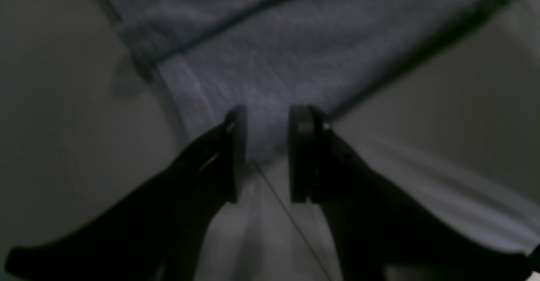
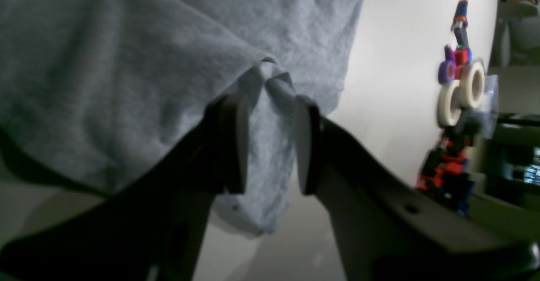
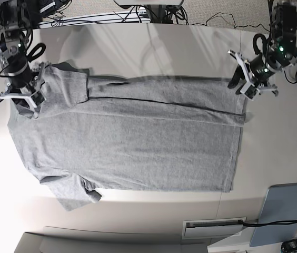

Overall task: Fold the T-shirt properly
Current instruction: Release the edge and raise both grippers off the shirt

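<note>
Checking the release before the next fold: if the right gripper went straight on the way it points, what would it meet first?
Most likely the T-shirt itself: a bunched fold of grey cloth sits between the open jaws of the right gripper, with more shirt straight beyond. Depth is unclear, so whether the pads touch it I cannot tell.

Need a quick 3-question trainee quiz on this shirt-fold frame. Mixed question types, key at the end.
1. True or false: the T-shirt is bunched in a heap.
2. The right gripper is at which end of the shirt? A) the sleeve end B) the hem end C) neither, it is over bare table
3. Fill in: the jaws of the left gripper stand ____.

Key: 1 false, it lies spread out with one long edge folded over. 2 A. 3 apart.
</note>
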Robot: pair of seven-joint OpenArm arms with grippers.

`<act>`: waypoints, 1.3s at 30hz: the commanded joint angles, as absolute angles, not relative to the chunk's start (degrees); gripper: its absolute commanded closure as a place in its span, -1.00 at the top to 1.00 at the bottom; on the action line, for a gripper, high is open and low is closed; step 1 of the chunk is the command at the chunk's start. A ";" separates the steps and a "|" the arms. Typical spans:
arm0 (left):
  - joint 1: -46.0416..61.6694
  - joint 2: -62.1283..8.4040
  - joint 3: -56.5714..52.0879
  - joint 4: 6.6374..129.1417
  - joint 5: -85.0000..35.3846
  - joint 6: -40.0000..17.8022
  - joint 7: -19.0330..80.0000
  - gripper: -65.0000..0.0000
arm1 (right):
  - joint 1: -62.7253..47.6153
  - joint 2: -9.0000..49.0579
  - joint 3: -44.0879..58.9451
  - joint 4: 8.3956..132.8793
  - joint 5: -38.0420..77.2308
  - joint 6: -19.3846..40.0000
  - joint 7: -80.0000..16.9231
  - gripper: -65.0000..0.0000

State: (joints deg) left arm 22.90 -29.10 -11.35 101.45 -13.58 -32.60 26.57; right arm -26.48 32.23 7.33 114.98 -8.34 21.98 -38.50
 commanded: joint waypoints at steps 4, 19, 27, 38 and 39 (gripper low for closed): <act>25.91 -28.12 -11.77 102.65 -14.17 -32.45 25.15 -0.53 | -30.92 33.17 7.84 116.97 -8.62 23.11 -38.61 -0.42; 26.96 -26.35 -11.77 102.65 -13.76 -32.45 23.99 -0.53 | -40.58 33.17 7.84 115.07 -20.27 25.43 -34.92 -0.42; 26.94 -26.35 -11.77 102.65 -13.74 -32.45 23.97 -0.53 | -36.27 33.17 7.84 106.74 -21.08 25.23 -33.39 -0.42; 26.65 -26.35 -11.77 102.65 -13.74 -32.45 21.61 -0.53 | -35.51 33.19 7.81 104.03 -21.08 27.70 -29.93 -0.42; 26.65 -26.35 -11.77 102.65 -13.74 -32.45 21.61 -0.53 | -35.40 33.19 7.81 103.42 -21.06 27.70 -29.63 -0.42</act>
